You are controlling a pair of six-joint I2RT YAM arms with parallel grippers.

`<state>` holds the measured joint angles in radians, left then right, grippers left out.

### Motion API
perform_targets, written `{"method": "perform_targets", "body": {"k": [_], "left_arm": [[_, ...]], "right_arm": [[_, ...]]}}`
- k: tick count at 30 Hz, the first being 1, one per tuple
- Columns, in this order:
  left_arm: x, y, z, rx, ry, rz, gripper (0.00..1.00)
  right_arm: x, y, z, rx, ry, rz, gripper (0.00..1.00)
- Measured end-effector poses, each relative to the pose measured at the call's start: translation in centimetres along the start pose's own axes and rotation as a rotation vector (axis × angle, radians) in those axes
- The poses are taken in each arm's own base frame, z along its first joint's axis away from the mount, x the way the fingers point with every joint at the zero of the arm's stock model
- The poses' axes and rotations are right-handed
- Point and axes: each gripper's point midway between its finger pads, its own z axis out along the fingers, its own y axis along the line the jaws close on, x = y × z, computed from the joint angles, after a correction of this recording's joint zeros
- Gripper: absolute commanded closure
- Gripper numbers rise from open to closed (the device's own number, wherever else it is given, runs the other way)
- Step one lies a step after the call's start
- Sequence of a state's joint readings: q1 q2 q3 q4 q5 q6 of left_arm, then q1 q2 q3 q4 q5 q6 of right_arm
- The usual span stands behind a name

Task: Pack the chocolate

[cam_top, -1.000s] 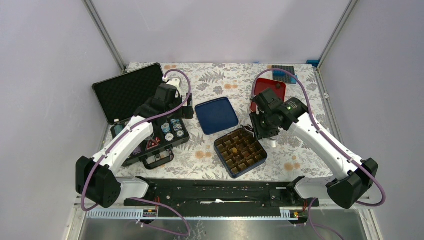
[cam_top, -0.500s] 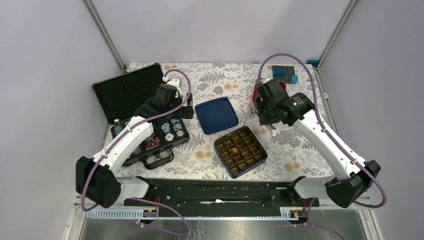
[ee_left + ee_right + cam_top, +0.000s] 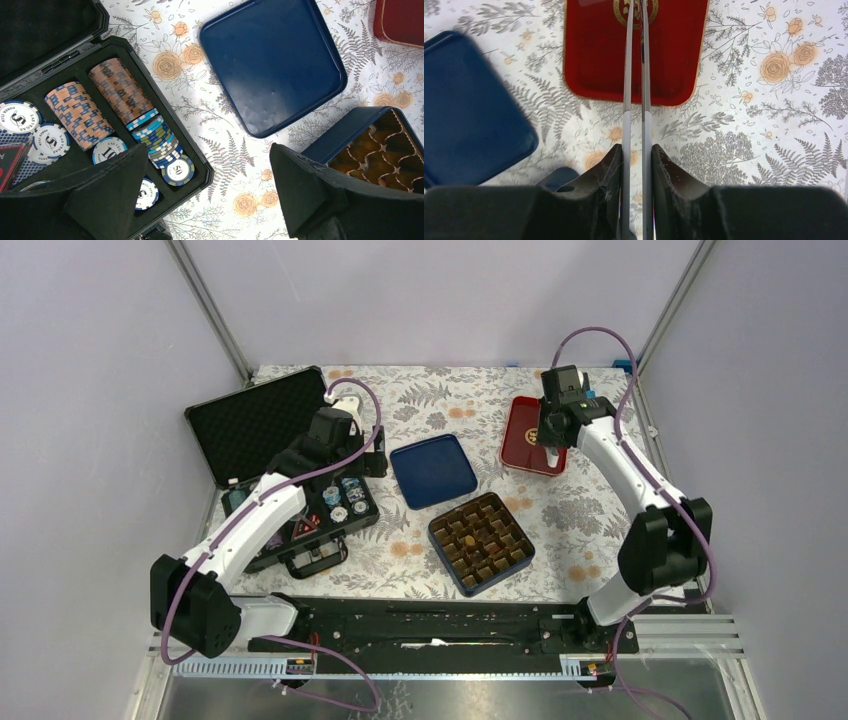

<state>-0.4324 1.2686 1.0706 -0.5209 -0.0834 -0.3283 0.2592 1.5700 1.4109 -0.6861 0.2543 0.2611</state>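
Pointing tweezers [image 3: 625,132], clamped in right pincer [image 3: 636,155], lengthwise over red tray [image 3: 594,60]; chocolate at tips not discernible; left pincer [image 3: 207,165] apart, farther off.

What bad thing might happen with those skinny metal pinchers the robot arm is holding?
The right gripper is pinching thin tweezers, and their tips hang over the red tray. A round chocolate might pop out of such skinny tips and roll away across the flowery cloth. The cells in the blue tin look small, so a slightly crooked drop could land in the wrong cell or on the dividers.
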Motion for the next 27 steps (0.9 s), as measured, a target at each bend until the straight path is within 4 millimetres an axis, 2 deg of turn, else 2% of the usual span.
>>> {"method": "perform_targets", "body": {"k": [4, 9, 20, 27], "left_arm": [[0.1, 0.0, 0.0, -0.001, 0.002, 0.001, 0.01], [0.1, -0.1, 0.0, 0.007, 0.004, 0.007, 0.01], [0.4, -0.5, 0.1, 0.031, 0.018, 0.008, 0.01], [0.4, -0.5, 0.2, 0.028, 0.021, 0.009, 0.01]], "right_arm": [[0.1, -0.8, 3.1, 0.033, 0.03, 0.016, 0.69], [-0.5, -2.2, 5.4, 0.082, 0.047, 0.031, 0.67], [-2.4, -3.3, 7.8, 0.118, 0.037, 0.043, 0.58], [-2.9, -3.5, 8.9, 0.127, 0.04, 0.04, 0.58]]}}
